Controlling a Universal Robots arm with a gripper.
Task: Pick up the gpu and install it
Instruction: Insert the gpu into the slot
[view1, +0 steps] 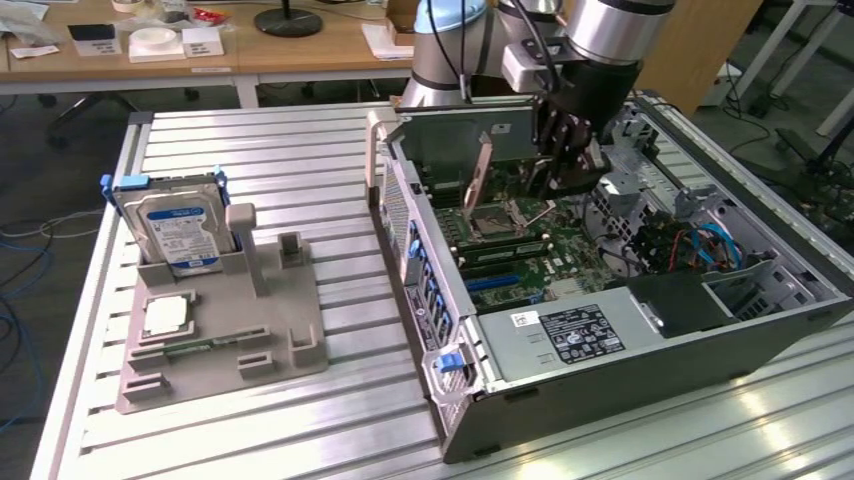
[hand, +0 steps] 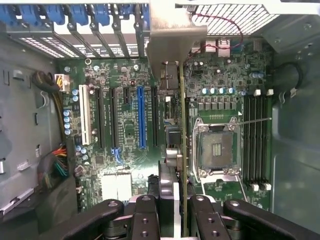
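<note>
Dark fingers (hand: 145, 212) of the gripper (hand: 172, 200) stand closest to the wrist camera, clamped from both sides on the gpu (hand: 172, 137). It is held edge-on, so just its thin top edge and a few parts along it face the lens. That grip on the flat faces probably keeps the card square to the motherboard (hand: 125, 130) below, with its long edge parallel to the slots. The card's metal bracket (hand: 175, 35) points at the case's rear wall, where the slot covers are, which suits a card whose ports must face out the back. The gpu sits between the blue slot (hand: 141, 115) and the CPU socket (hand: 216, 147), close beside the socket. Whether its lower edge touches a slot is hidden by the card itself. In the exterior view the gripper (view1: 561, 160) reaches down into the open case (view1: 641, 340), over the board. A hard drive (view1: 174, 225) stands in a grey holder (view1: 267, 350), well apart.
</note>
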